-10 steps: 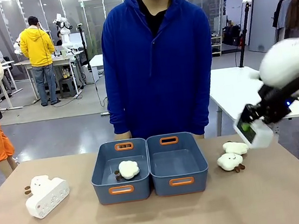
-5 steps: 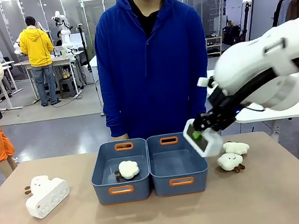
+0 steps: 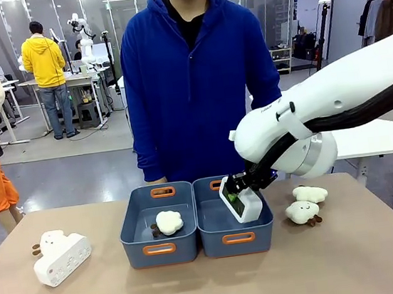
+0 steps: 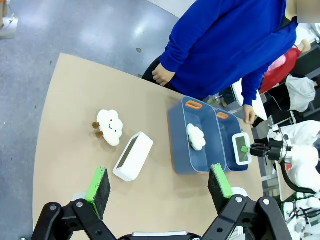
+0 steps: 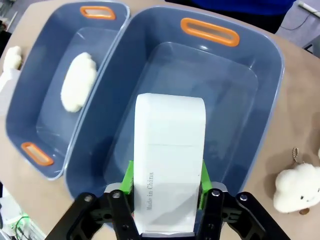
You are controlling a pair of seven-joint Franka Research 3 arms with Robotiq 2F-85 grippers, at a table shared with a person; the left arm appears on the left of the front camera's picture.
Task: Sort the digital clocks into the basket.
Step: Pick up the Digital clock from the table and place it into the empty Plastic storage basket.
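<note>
Both green pads (image 5: pixel 128 177) of the right gripper (image 5: pixel 167 187) clamp a white digital clock (image 5: pixel 170 145) over the right-hand basket (image 5: pixel 265 90). The left gripper (image 4: pixel 159 189) hangs spread wide, holding nothing.

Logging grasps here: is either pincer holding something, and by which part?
The right pincer holds a white digital clock across its screen face and back; the left pincer is open and empty.

The right hand (image 5: pixel 166 181) clamps a white digital clock (image 5: pixel 170 145) between its green pads (image 5: pixel 128 178), with the "Made in China" print facing the camera. The clock hangs over the open blue-grey basket (image 5: pixel 272 85). A twin tub (image 5: pixel 50 127) touching the basket's side holds a cream plush (image 5: pixel 78 82). Another plush (image 5: pixel 297 187) lies on the surface (image 5: pixel 297 100).
</note>
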